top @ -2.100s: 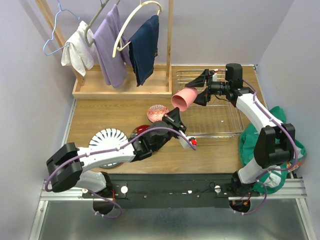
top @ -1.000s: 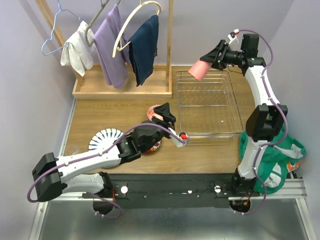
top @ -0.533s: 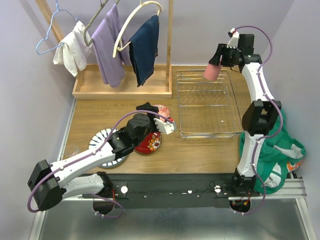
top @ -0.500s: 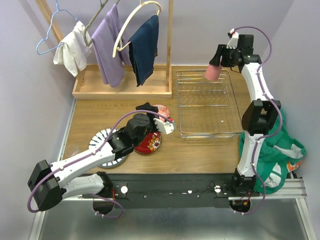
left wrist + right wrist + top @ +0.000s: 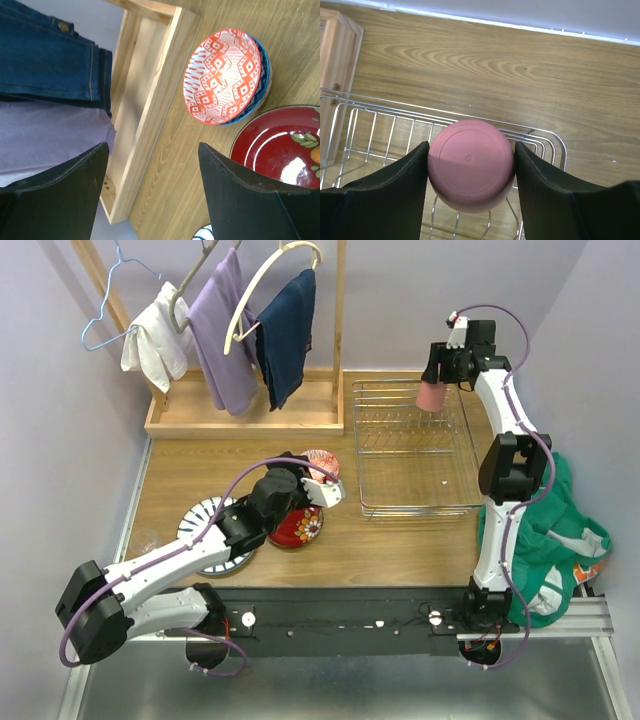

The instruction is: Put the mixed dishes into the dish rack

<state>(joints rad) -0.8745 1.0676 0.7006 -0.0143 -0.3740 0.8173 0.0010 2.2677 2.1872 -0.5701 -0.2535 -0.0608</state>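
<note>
placing the first dish, by the look of it. gripping the pink cup [image 5: 432, 396] by its sides with the right gripper [image 5: 470, 152], base turned up toward the wrist camera, mouth down. hanging it over the far side of the dish rack [image 5: 400, 475]; cannot tell from either view whether touching the wires yet. no other dish to be seen in the rack.

holding the left gripper [image 5: 150, 155] spread wide and empty above the table [image 5: 200, 455], near the two bowls. there, the red-patterned bowl [image 5: 222, 75] nested inside the blue bowl [image 5: 266, 67], just beside the red plate [image 5: 280, 147], with the wooden tray [image 5: 150, 95] beyond. further left, the striped plate [image 5: 205, 512], partly under the arm.

next, probably: lowering the cup straight down until resting on the grid, well inside the rim, then letting go and lifting clear without tipping it. on the left side, dropping over a bowl rim and pinching one wall. taking care with the nested pair, likely to lift together or slide apart.
</note>
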